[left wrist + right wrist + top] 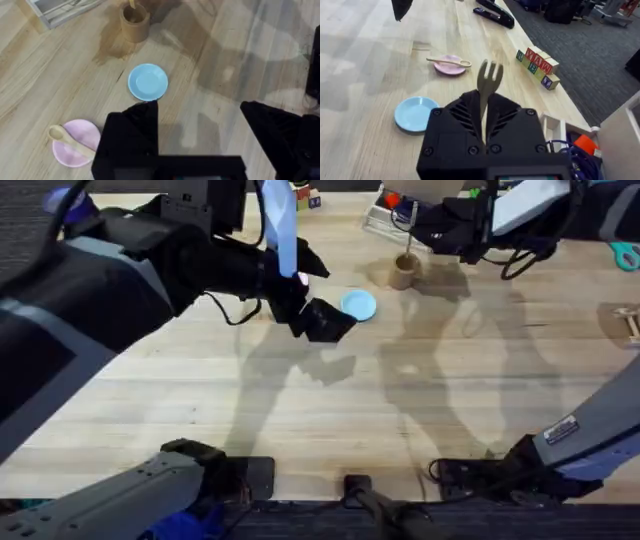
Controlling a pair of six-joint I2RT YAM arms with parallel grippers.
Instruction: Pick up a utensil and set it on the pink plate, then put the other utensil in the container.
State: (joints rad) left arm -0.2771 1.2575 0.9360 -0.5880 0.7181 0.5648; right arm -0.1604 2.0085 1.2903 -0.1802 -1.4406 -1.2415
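We see the spoon (pixel 70 140) lying across the pink plate (pixel 75 145), bowl end hanging over the rim; in the right wrist view the same spoon (pixel 449 61) sits on that plate (pixel 449 67) at the far side of the table. The blue plate (pixel 148 82) is apart from it, between the pink plate and the brown cup (pixel 135 22).

Our right gripper (pixel 483 122) is clamped on the fork (pixel 488 85), tines standing up out of the closed fingers. In the overhead view the right gripper (pixel 412 242) hangs just above the cup (pixel 404 271), and the fork handle (pixel 409 252) points down at the cup's mouth; a wooden tip pokes at the rim in the left wrist view.

Our left gripper (pixel 200 130) is spread wide, holding nothing, hovering over bare table just beside the blue plate. In the overhead view the left arm crosses the upper left and covers the pink plate; its gripper (pixel 322 320) sits next to the blue plate (pixel 358 305).

Around it: a white wooden box (pixel 385 215) right behind the cup, a row of lettered wooden blocks (pixel 537 65) along the table edge, and a black stapler (pixel 495 12) farther along that edge. Nothing lies between fork and cup.
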